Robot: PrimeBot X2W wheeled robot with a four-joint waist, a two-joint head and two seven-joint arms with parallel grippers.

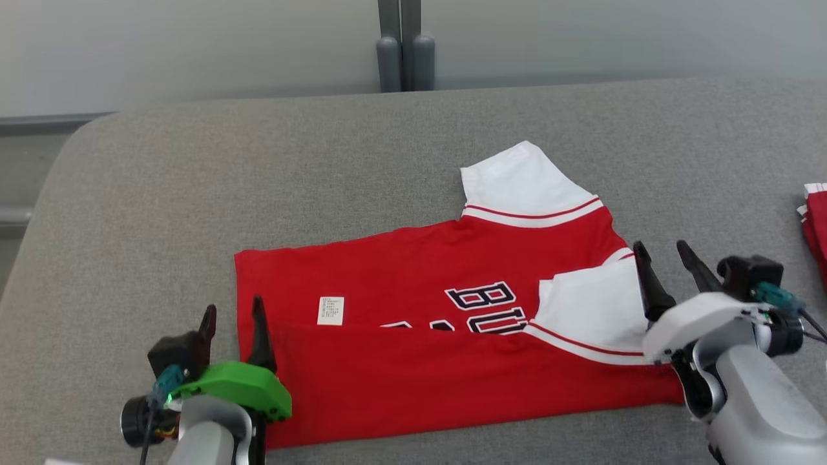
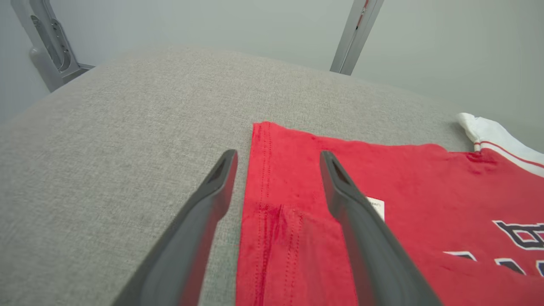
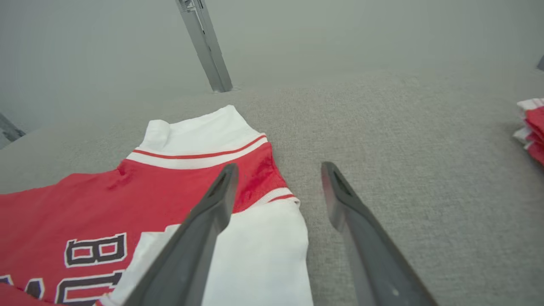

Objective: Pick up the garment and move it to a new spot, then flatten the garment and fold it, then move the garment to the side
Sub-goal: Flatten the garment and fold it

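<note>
Okay, garment (image 1: 413, 278) limp, light; left gripper (image 1: 234, 320) and right gripper (image 1: 661, 252) both spread, empty. Pinch the shirt's far-left corner and its far-right side by the far white sleeve.

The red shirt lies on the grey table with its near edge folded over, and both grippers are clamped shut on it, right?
No: the wrist views show the left gripper and the right gripper open, fingers apart, holding nothing. The red shirt does lie on the grey table with its near edge folded over.
</note>
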